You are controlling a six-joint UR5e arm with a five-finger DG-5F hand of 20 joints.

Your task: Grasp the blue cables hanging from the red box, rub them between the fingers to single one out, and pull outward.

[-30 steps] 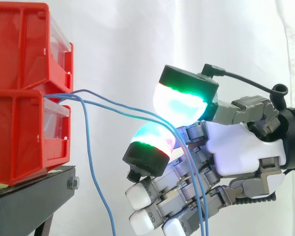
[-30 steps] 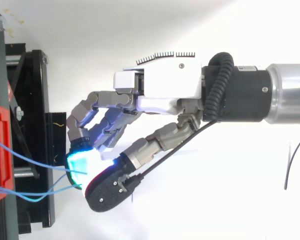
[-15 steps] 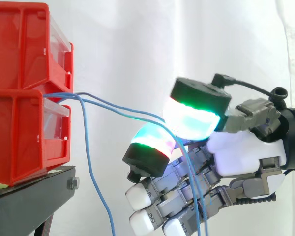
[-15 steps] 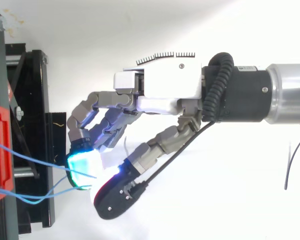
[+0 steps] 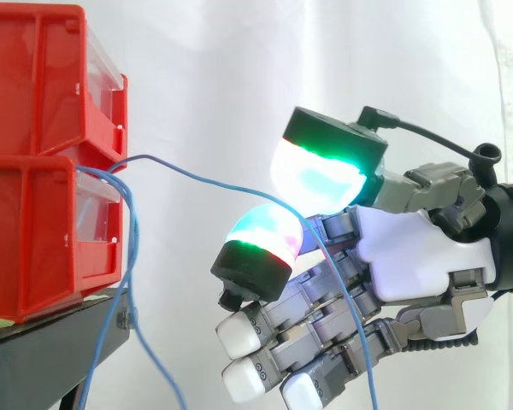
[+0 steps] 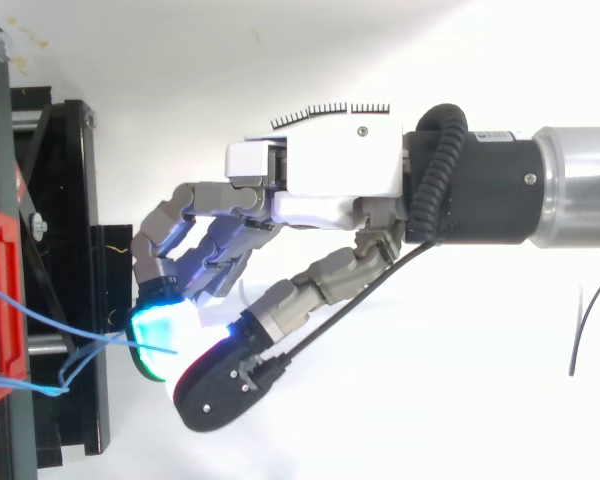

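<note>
Two stacked red bins stand at the left, and the blue cables come out of the lower red bin [image 5: 30, 239]. One blue cable [image 5: 209, 179] runs rightward from it into my hand [image 5: 419, 256]. There it is pinched between the glowing thumb pad [image 5: 318, 175] and a glowing fingertip pad [image 5: 263, 235], then drops past the other curled fingers. In the top view this cable [image 6: 80, 325] reaches from the bin [image 6: 5, 300] to the cyan pad. The other blue cables [image 5: 133, 239] hang loose close to the bin's front.
The bins sit on a black stand [image 5: 51, 350], whose frame also shows in the top view [image 6: 70, 200]. A second red bin [image 5: 34, 77] is stacked above the lower one. A white curtain hangs behind. The arm enters from the right.
The thumb lifted off and closed again on the fingertip. One of the two cables slipped out of the pinch and fell back to hang beside the bin; one cable stays held.
</note>
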